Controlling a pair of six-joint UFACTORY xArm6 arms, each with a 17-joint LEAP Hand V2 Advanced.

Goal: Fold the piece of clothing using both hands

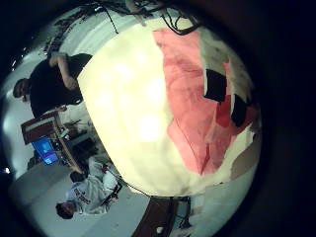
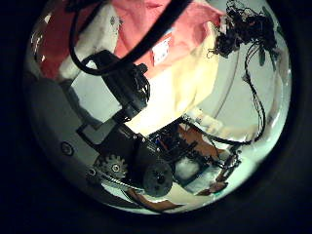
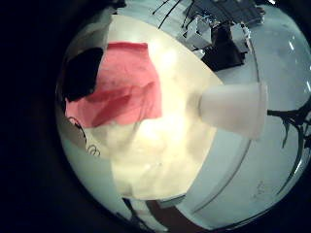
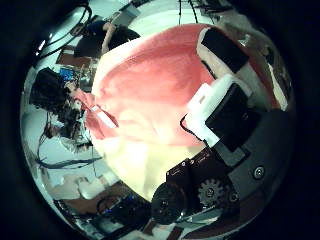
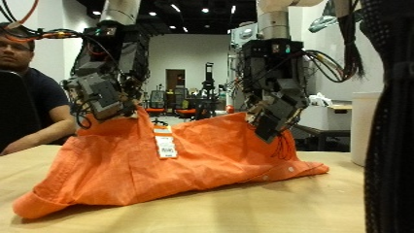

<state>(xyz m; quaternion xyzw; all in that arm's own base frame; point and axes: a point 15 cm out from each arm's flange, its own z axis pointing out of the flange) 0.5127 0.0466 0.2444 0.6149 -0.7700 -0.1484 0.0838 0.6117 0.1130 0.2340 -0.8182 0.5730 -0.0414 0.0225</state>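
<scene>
**Orange garment held up at two points above the table**

An orange garment [image 5: 182,160] is seen draped over the light wooden table [image 5: 258,209], its lower edge spread on the table top while its upper edge is lifted at two places. One raised corner of the garment is gripped by the left hand [image 5: 106,92], whose fingers [image 5: 101,100] are curled round the cloth. The other raised part of the garment is held by the right hand [image 5: 274,97], with its fingers [image 5: 274,118] closed on the fabric just above the garment's far end. Between the two hands the cloth sags, and a white label [image 5: 166,146] is shown on the garment below that sagging edge. A line of small white buttons [image 5: 295,169] is visible on the garment beneath the right hand. In the right thumb side palm view, the garment fills much of the frame close to the palm, with the fingers [image 4: 225,105] resting against it.
</scene>
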